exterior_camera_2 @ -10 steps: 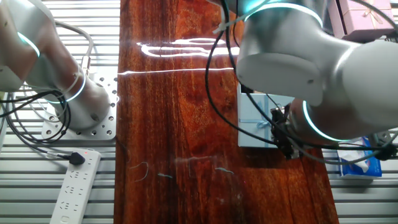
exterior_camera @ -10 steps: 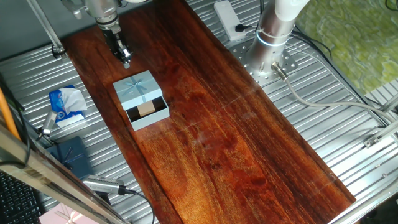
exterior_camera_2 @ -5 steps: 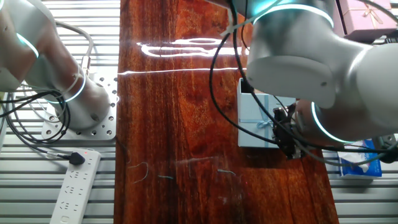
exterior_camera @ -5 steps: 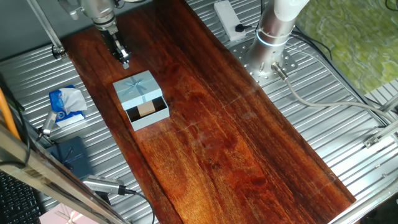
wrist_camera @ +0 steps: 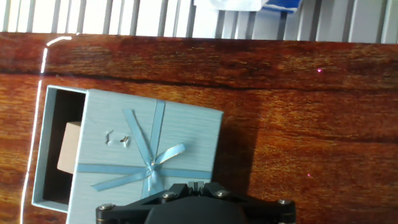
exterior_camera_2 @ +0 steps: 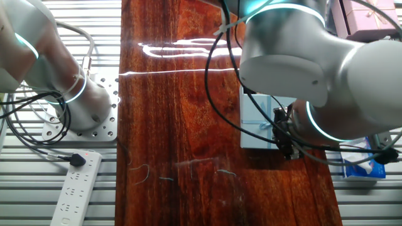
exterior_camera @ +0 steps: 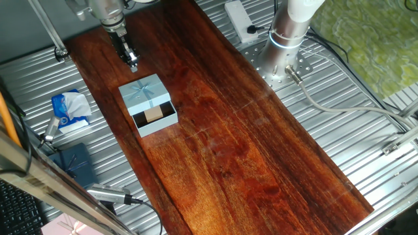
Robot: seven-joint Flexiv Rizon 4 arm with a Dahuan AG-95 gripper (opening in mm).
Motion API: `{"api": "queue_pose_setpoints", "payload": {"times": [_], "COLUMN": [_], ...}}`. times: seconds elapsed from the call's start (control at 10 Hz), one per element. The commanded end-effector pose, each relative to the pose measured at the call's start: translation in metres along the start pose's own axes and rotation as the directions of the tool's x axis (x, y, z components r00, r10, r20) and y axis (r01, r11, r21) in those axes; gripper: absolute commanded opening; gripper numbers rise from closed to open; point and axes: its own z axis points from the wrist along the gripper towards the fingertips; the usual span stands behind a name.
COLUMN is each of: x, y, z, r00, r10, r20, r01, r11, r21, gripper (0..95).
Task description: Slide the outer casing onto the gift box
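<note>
The outer casing point(exterior_camera: 144, 92), light blue with a crossed ribbon and bow, covers part of the gift box point(exterior_camera: 160, 121) on the wooden board. The tray's open end sticks out toward the front, with the tan block point(exterior_camera: 153, 115) showing. My gripper point(exterior_camera: 132, 64) is shut and empty, just behind the casing's far edge and apart from it. In the hand view the casing point(wrist_camera: 149, 152) lies ahead of my closed fingertips point(wrist_camera: 194, 186), and the tray point(wrist_camera: 51, 124) pokes out at the left. In the other fixed view the casing point(exterior_camera_2: 256, 119) is partly hidden by my arm.
A blue-white packet point(exterior_camera: 69, 109), a dark navy box point(exterior_camera: 75, 163) and a metal tool point(exterior_camera: 108, 194) lie on the slatted table left of the board. A pink box point(exterior_camera_2: 367, 16) stands farther off. A power strip point(exterior_camera: 239, 19) and the arm's base point(exterior_camera: 286, 42) are at the back right.
The arm swayed slightly sideways and came back. The casing and the gift box have not moved, and the gripper stays shut.
</note>
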Motion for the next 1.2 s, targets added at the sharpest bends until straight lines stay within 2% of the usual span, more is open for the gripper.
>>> {"api": "queue_pose_setpoints", "payload": {"times": [0.1, 0.3, 0.4, 0.5, 0.6, 0.8, 1.0, 1.2], "x": [-0.0005, -0.0005, -0.0005, -0.0005, -0.0005, -0.0005, -0.0005, -0.0005], "y": [-0.0005, -0.0005, -0.0005, -0.0005, -0.0005, -0.0005, -0.0005, -0.0005], "z": [0.0, 0.0, 0.0, 0.0, 0.0, 0.0, 0.0, 0.0], "r00": [1.0, 1.0, 1.0, 0.999, 0.998, 0.994, 0.994, 0.995], "r10": [-0.018, -0.006, 0.021, 0.033, 0.058, 0.106, 0.108, 0.098], "r20": [0.001, 0.002, -0.011, -0.024, -0.025, -0.023, -0.02, -0.02], "r01": [0.018, 0.006, -0.021, -0.031, -0.056, -0.104, -0.106, -0.097], "r11": [1.0, 1.0, 0.999, 0.996, 0.995, 0.99, 0.99, 0.994], "r21": [0.004, 0.01, 0.035, 0.078, 0.084, 0.094, 0.093, 0.06], "gripper": [0.0, 0.0, 0.0, 0.0, 0.0, 0.0, 0.0, 0.0]}}
